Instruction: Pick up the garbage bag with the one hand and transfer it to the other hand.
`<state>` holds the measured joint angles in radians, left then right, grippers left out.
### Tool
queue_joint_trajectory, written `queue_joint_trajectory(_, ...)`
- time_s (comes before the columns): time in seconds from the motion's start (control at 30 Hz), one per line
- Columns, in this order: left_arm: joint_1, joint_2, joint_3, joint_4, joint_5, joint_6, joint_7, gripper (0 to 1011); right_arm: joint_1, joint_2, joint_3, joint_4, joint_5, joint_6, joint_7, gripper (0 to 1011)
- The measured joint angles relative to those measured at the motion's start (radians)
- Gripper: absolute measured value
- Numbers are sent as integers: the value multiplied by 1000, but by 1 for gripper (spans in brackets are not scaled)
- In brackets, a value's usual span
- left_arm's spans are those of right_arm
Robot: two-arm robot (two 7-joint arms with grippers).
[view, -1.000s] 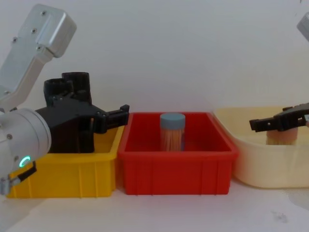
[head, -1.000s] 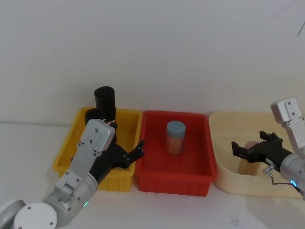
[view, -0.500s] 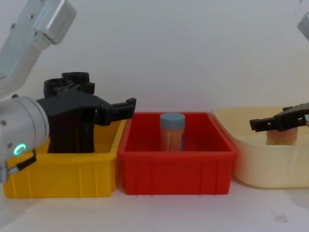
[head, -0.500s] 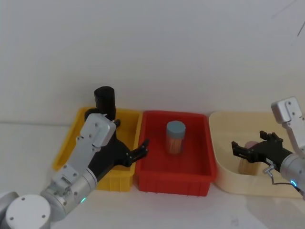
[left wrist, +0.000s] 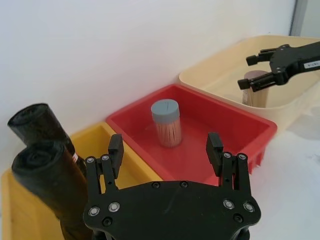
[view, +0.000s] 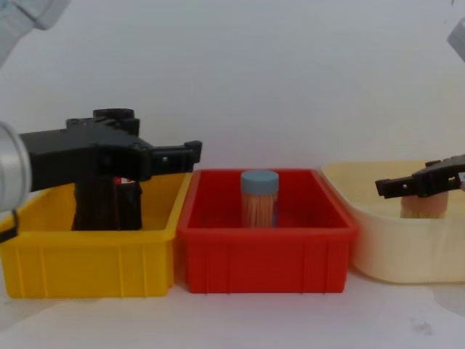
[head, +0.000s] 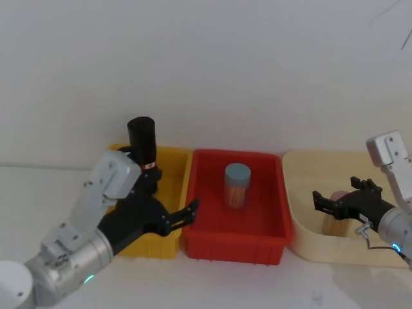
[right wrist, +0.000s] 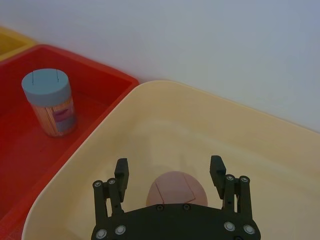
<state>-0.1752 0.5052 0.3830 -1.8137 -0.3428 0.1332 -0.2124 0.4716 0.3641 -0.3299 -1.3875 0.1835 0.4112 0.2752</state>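
The garbage bag (left wrist: pixel 50 185), a plain black wrinkled roll, stands upright in the yellow bin (head: pixel 172 168); in the chest view its lower part (view: pixel 91 207) shows behind my left gripper. A second black roll (head: pixel 141 136) with a red-and-white sticker stands right behind it. My left gripper (head: pixel 187 211) is open and holds nothing. It hovers over the yellow bin's front right corner, in front of the rolls and apart from them, fingers (left wrist: pixel 215 147) pointing toward the red bin. My right gripper (head: pixel 320 203) hangs open and still over the cream bin.
The red bin (head: pixel 270 248) in the middle holds a blue-capped jar of toothpicks (head: pixel 236 185). The cream bin (head: pixel 297 222) on the right holds a pink-topped cylinder (right wrist: pixel 175 189) just below my right gripper (right wrist: pixel 169 172). A white wall stands close behind the bins.
My left arm has swung back and to the left while its gripper rose a little above the yellow bin, staying open. The right arm and both rolls have not moved.
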Motion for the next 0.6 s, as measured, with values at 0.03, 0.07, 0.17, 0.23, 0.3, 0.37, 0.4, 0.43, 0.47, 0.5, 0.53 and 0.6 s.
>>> queue_joint_trajectory(0.03, 7, 4, -5, -8, -4, 5, -1, 1002, 0, 0, 0, 0, 0, 0, 0, 1001)
queue_joint_trajectory(0.07, 14, 9, -9, -16, -7, 10, -1, 1001, 0, 0, 0, 0, 0, 0, 0, 1001)
queue_joint_trajectory(0.17, 43, 26, -30, -48, -19, 30, -1, 1001, 0, 0, 0, 0, 0, 0, 0, 1001)
queue_joint_trajectory(0.23, 66, 37, -45, -71, -25, 44, 4, 1002, 0, 0, 0, 0, 0, 0, 0, 1001)
queue_joint_trajectory(0.3, 82, 43, -56, -86, -28, 52, 10, 1001, 0, 0, 0, 0, 0, 0, 0, 1001)
queue_joint_trajectory(0.37, 101, 48, -69, -103, -30, 64, 23, 1002, 0, 0, 0, 0, 0, 0, 0, 1001)
queue_joint_trajectory(0.4, 107, 49, -74, -109, -30, 67, 28, 1001, 0, 0, 0, 0, 0, 0, 0, 1001)
queue_joint_trajectory(0.43, 122, 52, -83, -120, -30, 74, 38, 1002, 0, 0, 0, 0, 0, 0, 0, 1001)
queue_joint_trajectory(0.47, 127, 52, -87, -124, -30, 77, 43, 1002, 0, 0, 0, 0, 0, 0, 0, 1001)
queue_joint_trajectory(0.5, 132, 52, -92, -129, -30, 80, 48, 1001, 0, 0, 0, 0, 0, 0, 0, 1001)
queue_joint_trajectory(0.53, 137, 53, -96, -133, -30, 84, 56, 1001, 0, 0, 0, 0, 0, 0, 0, 1001)
queue_joint_trajectory(0.6, 152, 52, -108, -145, -28, 94, 74, 1001, 0, 0, 0, 0, 0, 0, 0, 1001)
